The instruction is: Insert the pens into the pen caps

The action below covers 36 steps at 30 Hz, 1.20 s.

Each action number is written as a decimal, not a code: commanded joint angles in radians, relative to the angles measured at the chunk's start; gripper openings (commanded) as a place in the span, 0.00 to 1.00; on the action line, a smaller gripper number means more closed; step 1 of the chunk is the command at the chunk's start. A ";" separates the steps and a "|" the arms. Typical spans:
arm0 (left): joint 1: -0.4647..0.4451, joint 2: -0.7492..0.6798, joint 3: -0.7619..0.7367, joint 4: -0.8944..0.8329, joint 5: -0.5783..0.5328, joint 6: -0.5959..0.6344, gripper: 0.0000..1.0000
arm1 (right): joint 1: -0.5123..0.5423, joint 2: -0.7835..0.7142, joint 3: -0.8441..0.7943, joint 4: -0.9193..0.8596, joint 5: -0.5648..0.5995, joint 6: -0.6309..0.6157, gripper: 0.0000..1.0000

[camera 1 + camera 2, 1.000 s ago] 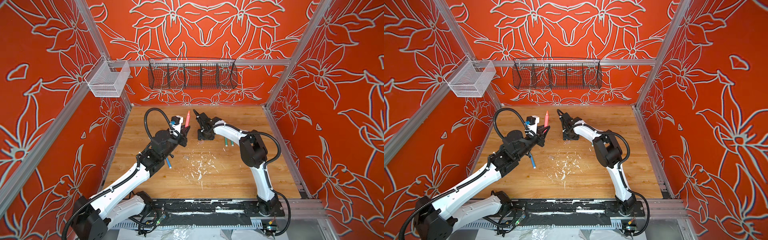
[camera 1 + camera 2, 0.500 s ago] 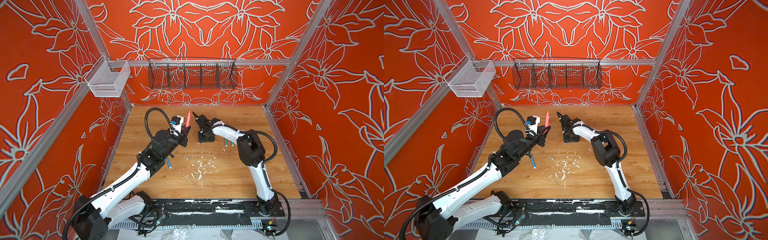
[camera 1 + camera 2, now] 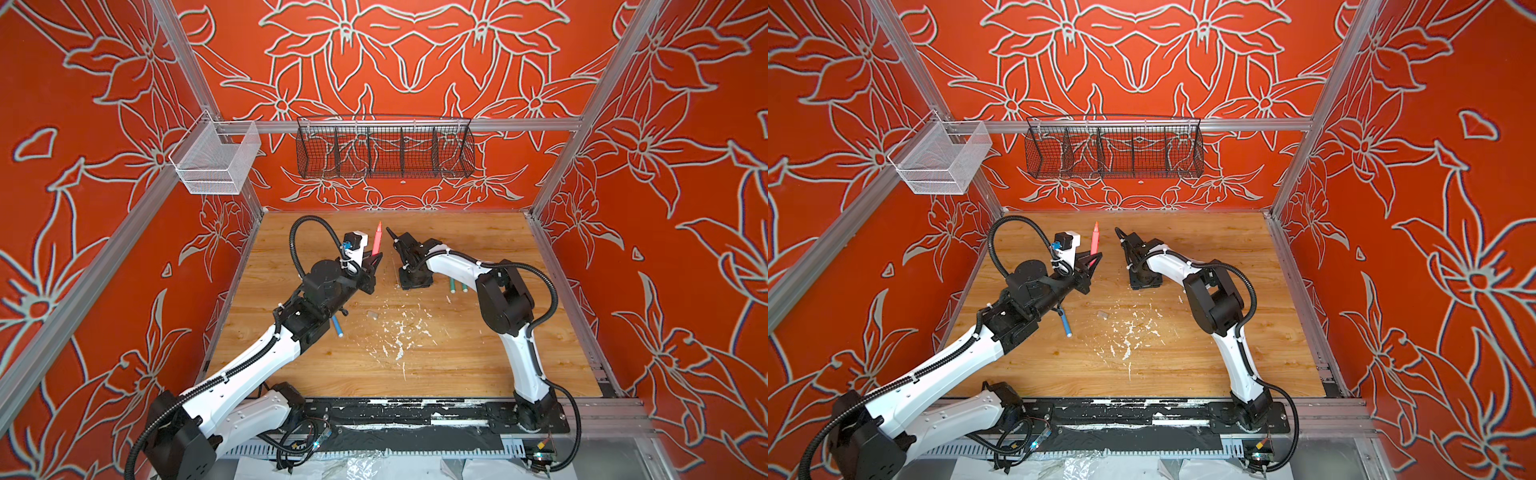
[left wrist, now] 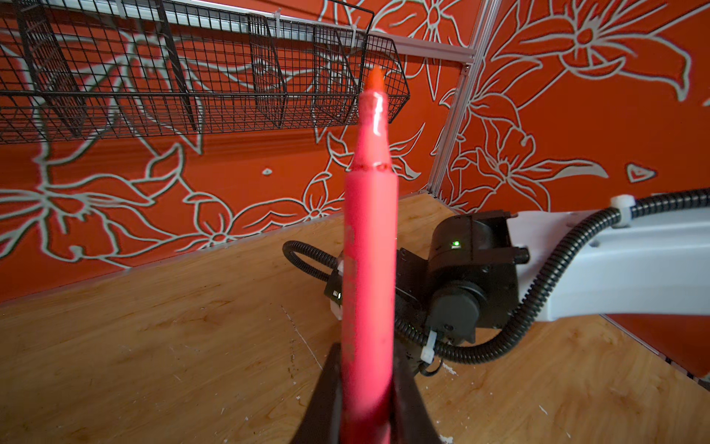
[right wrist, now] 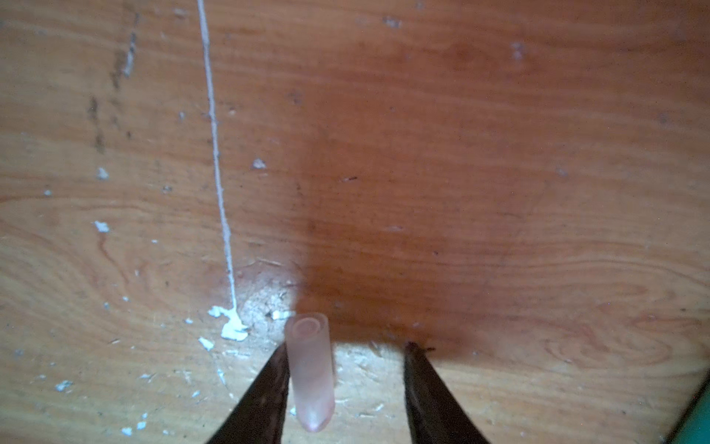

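Left claw (image 4: 367,357) is clamped on the red pen (image 4: 370,230), tip pointing out beyond it. Right claw (image 5: 345,346) stands apart astride a cap (image 5: 311,369), which sits against one finger; centre it before closing.

**White shells, black joints**

Your left arm (image 3: 253,370) and right arm (image 3: 521,359) both wear glossy white link shells between bulky black joint housings. Black corrugated cable (image 4: 668,200) runs along each, pinned by white zip ties (image 4: 427,346). A green status light (image 4: 456,243) glows on the right arm's wrist joint. The right gripper (image 5: 346,345) ends in two thin, dark, tapering fingers (image 5: 434,399).
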 commanded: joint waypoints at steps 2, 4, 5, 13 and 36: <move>-0.005 -0.014 0.011 0.022 0.011 0.005 0.00 | 0.000 -0.028 0.031 -0.063 -0.019 -0.045 0.49; -0.005 -0.014 0.011 0.022 0.003 0.009 0.00 | 0.000 -0.021 0.056 -0.070 -0.021 -0.060 0.48; -0.005 -0.013 0.011 0.021 0.000 0.010 0.00 | -0.001 -0.015 0.071 -0.078 -0.021 -0.066 0.47; -0.004 -0.009 0.012 0.018 -0.002 0.018 0.00 | -0.002 0.065 0.159 -0.120 -0.043 -0.061 0.37; -0.004 0.009 0.017 0.014 0.002 0.018 0.00 | -0.001 0.135 0.192 -0.150 -0.016 -0.082 0.21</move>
